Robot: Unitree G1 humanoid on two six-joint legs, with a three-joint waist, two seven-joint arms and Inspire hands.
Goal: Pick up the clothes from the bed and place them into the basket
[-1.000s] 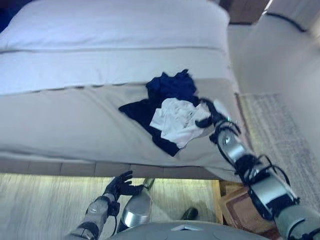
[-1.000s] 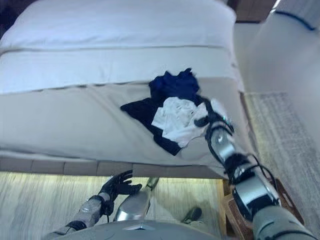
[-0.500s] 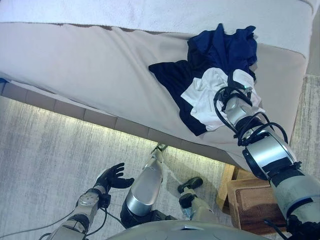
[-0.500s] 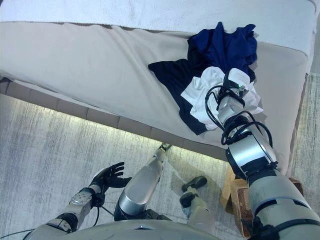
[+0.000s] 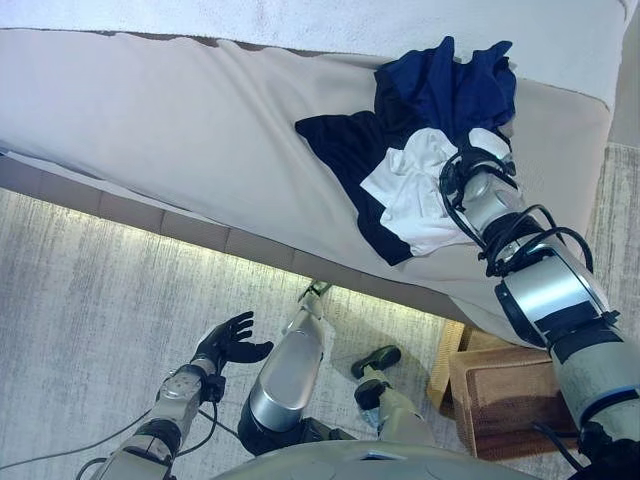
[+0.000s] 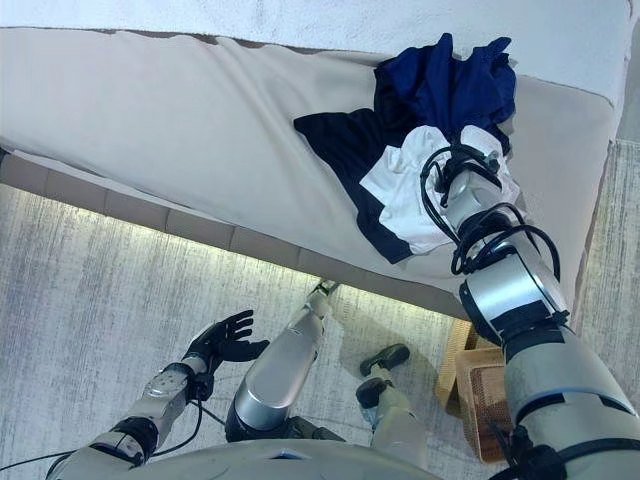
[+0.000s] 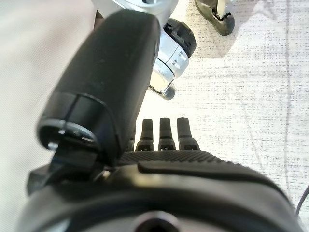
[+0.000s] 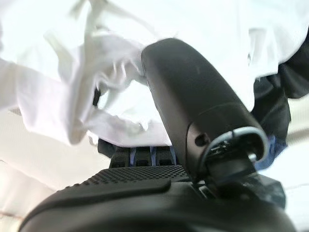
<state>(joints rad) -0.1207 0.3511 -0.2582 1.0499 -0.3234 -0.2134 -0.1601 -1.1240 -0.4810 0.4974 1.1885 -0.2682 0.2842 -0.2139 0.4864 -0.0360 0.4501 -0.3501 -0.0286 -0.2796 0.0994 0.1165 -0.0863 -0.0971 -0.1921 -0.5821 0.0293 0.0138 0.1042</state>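
A pile of clothes lies on the bed's beige cover (image 5: 180,130) near its right end: a navy garment (image 5: 445,90) and a white garment (image 5: 415,195) on top of it. My right hand (image 5: 472,165) is down in the white garment, with the arm reaching over the bed's edge. In the right wrist view its thumb (image 8: 193,96) lies against bunched white cloth (image 8: 96,87) and the ends of the fingers are hidden under it. My left hand (image 5: 228,340) hangs low over the floor, open and empty, with straight fingers (image 7: 164,135).
A wicker basket (image 5: 505,395) stands on the floor at the lower right, by the bed's corner and under my right arm. A pale rug (image 5: 90,290) covers the floor along the bed's base (image 5: 150,215). White bedding (image 5: 300,20) lies beyond the beige cover.
The camera has tilted down toward the floor and bed edge. My right hand has pushed from the white garment's right edge into the cloth. The left hand stays low.
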